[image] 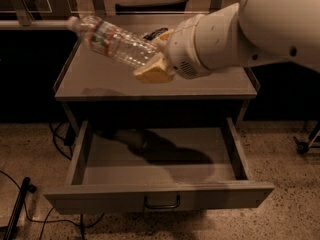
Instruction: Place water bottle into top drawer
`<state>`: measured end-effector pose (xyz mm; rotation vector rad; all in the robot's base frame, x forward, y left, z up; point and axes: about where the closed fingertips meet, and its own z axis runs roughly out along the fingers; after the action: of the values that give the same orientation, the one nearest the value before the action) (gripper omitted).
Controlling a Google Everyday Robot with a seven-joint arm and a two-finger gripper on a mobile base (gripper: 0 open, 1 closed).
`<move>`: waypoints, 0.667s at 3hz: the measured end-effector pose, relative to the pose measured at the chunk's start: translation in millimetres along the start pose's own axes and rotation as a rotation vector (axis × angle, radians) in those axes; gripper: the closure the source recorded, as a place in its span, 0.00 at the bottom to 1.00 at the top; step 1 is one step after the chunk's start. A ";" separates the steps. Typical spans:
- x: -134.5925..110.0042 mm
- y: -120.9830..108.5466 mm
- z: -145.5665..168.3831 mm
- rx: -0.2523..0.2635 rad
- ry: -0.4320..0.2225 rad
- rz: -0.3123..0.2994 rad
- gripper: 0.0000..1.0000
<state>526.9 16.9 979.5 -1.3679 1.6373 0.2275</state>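
1. The water bottle (117, 44), clear ribbed plastic with a white cap and a pale label edged in red, hangs in the air above and behind the top drawer (160, 195), a wide shallow grey metal drawer that stands pulled out
2. The gripper (158, 55), a two-finger hand on a thick white arm, is above the rear of the drawer, near its middle; its beige fingers (152, 74) are clamped on the bottle's bottom end
3. From the gripper the bottle's long axis runs up and to the left, tilted, with the cap as the higher and farther end, reaching about as far as the drawer's left wall
4. The bottle is over the flat grey tabletop (100, 81) that sits above the drawer's rear, not over the open part, so the coming move likely calls for carrying it toward the drawer's front and then down
5. The axis lies roughly along the drawer's width, which should suit the fit
6. The risk, as I judge it, is the cap end catching the tabletop edge or the left wall on the way down
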 end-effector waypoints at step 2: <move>-62.6 143.0 -4.5 0.051 0.021 -0.226 1.00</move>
<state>399.2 106.2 969.8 -1.5057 1.4805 0.0383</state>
